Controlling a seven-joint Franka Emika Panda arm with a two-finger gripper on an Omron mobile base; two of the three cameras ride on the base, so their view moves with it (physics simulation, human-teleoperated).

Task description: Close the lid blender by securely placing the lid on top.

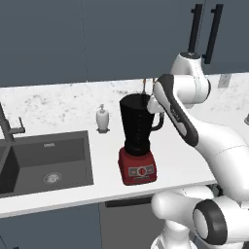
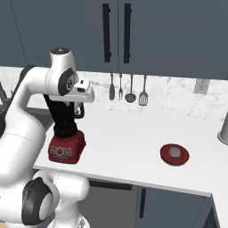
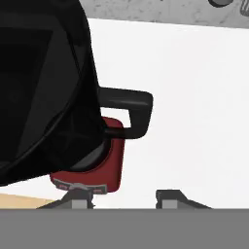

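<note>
We take the blender (image 1: 137, 146) as our landmark: a tall, tapered jar of glossy black, smooth-walled and open at its rim, with a looped black handle on its side, seated on a boxy red base whose front carries grey buttons and a round dial. It stands upright near the front edge of a smooth white counter (image 2: 133, 133). In the hand view the blender (image 3: 53, 92) sits close, its dark jar curved and shiny and its squared handle jutting out, with a corner of the red base under it.

The gripper (image 3: 124, 197) shows there as two small dark tips with a clear gap between them and nothing in it, so we read the pincer as fairly wide and holding nothing. In the right base view the white hand is at the jar's top, on the handle side.

The lid (image 2: 174, 154), a flat round red disc with a small grey knob at its centre, lies on the counter well apart from the blender, far off on its handle side.

On the blender's other side, near it, a small white soap dispenser (image 1: 102, 119) stands, and beyond that a dark rectangular sink (image 1: 46, 163) is sunk into the counter. Behind the blender, on the speckled stone backsplash, slender metal utensils (image 2: 130, 89) hang under dark flat-fronted cabinets (image 2: 147, 35) with black bar handles.
</note>
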